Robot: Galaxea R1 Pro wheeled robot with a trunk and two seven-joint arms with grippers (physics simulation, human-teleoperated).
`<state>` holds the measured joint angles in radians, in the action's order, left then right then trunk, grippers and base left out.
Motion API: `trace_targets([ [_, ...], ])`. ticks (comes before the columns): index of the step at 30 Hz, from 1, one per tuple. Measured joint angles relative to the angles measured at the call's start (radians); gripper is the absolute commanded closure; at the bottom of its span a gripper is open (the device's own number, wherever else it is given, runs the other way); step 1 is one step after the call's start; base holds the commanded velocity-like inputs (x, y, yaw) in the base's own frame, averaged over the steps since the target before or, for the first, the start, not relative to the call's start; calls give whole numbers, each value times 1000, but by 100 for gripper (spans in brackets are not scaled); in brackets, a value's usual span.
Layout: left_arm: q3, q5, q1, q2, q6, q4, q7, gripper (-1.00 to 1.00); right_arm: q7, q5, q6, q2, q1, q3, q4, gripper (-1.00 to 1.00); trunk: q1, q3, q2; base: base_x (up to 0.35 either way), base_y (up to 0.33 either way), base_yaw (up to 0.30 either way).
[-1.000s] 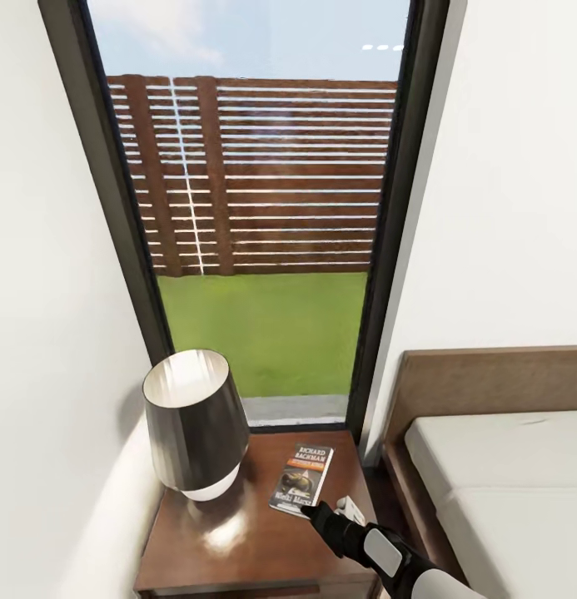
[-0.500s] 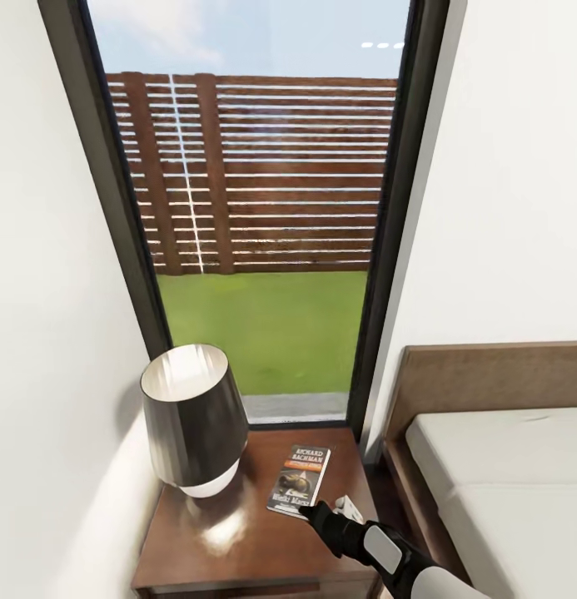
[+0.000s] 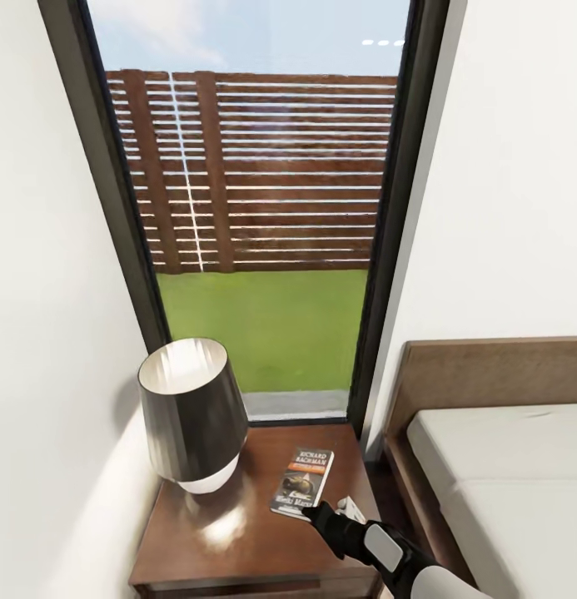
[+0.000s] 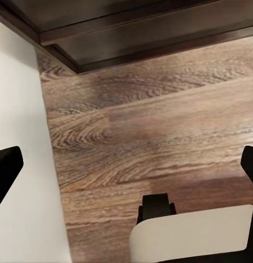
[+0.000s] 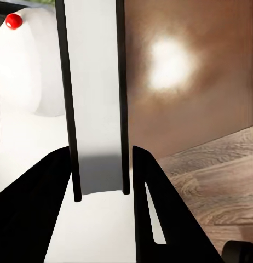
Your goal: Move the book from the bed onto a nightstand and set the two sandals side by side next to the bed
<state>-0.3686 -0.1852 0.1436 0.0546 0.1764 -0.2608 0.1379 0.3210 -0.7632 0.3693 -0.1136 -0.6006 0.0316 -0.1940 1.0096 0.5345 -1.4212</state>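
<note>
Book (image 3: 302,482) in the air above nightstand (image 3: 238,532), right hand (image 3: 309,511) gripping its edge

The right gripper (image 3: 315,513) covers the near corner of the book (image 3: 302,482), and its jaws clamp the book; the bed (image 3: 488,466) runs off the head view's right edge; the nightstand (image 3: 238,532) is cut at the bottom; the lamp (image 3: 191,413) hides its back corner.

Dark-brown nightstand (image 3: 230,532), grey orange-banded book (image 3: 303,482), black-and-white lamp (image 3: 192,416), slatted brown fence (image 3: 263,175).
</note>
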Motion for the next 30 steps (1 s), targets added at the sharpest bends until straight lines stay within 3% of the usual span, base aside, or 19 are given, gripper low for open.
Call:
trace_targets([
  [8,0,0,0,0,0,0,0,-100,-23,-2,1,0,-1,-23,0,100,31,25,-56,0,0,0],
  [24,0,0,0,0,0,0,0,-100,-49,-3,17,-1,-20,-28,-1,100,92,75,-168,0,0,0],
  [30,0,0,0,0,0,0,-1,-100,-70,-7,54,-3,-34,-30,-3,100,92,75,-168,0,0,0],
])
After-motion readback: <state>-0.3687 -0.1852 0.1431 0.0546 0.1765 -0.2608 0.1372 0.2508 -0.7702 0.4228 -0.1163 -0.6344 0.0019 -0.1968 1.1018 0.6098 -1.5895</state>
